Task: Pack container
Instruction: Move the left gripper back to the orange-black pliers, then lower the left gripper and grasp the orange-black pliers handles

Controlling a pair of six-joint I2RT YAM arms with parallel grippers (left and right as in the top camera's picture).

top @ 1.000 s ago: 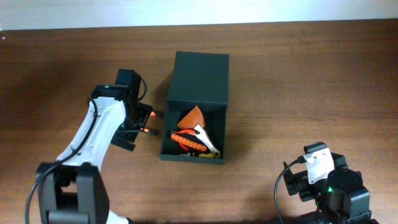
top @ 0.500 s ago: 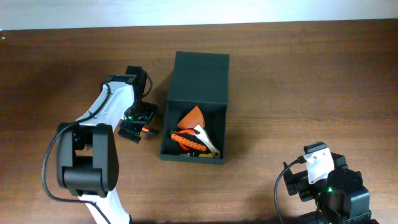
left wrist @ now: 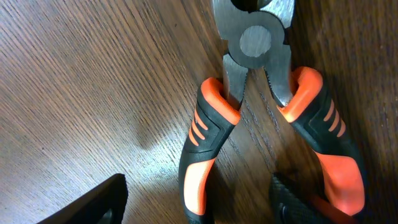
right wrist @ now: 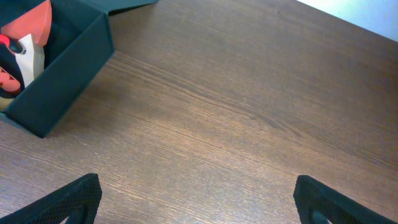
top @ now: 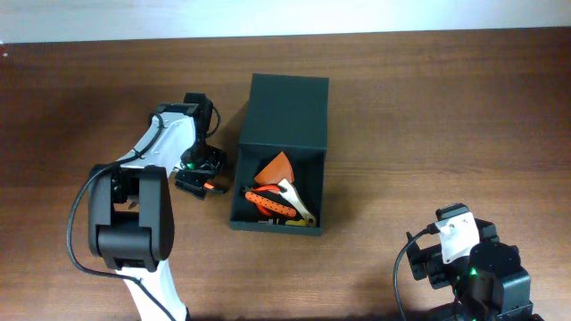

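The dark green-black container (top: 239,192) stands open mid-table, its flap lid (top: 287,107) folded back, with several orange-handled tools (top: 272,198) inside. Orange-and-black pliers (left wrist: 249,81) lie on the wood just left of the container and show as an orange spot in the overhead view (top: 211,185). My left gripper (top: 202,176) hovers low over the pliers' handles, jaws open (left wrist: 196,202), one handle between the fingers. My right gripper (top: 457,254) rests at the front right, open and empty (right wrist: 196,199). A corner of the container shows in the right wrist view (right wrist: 62,74).
The brown wooden table (top: 428,116) carries nothing else in view. My left arm (top: 161,143) reaches across the table's left half. The table's far edge (top: 285,36) meets a pale wall.
My left arm has swung and its gripper has shifted a little right toward the container, over the pliers. The pliers, container and right arm have not moved.
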